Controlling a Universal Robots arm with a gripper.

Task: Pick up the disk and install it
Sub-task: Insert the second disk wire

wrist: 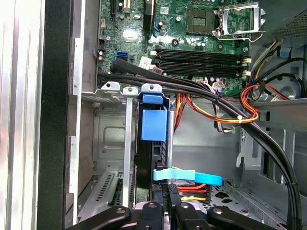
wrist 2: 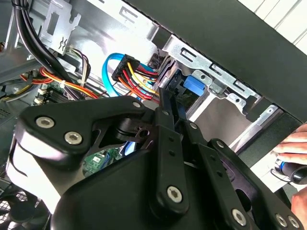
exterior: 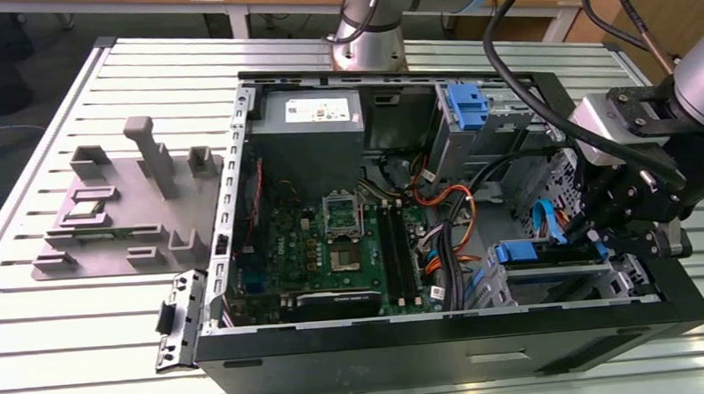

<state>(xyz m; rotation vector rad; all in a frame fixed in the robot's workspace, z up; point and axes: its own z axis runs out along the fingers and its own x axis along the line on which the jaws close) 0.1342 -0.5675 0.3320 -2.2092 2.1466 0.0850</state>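
The disk sits edge-on in the drive cage at the front right corner of the open computer case, its blue bracket facing up between the cage rails. In the first wrist view the disk shows as a dark slab below that bracket. My gripper hangs just over the cage on the exterior view's right. Its fingers stand together at the disk's cable end, with nothing seen between them. In the second wrist view the gripper points at the blue tab.
A light blue data cable and red-yellow power wires crowd the cage. Thick black cables cross the motherboard. A grey power supply and another blue bracket sit at the back. A hand rests outside the case.
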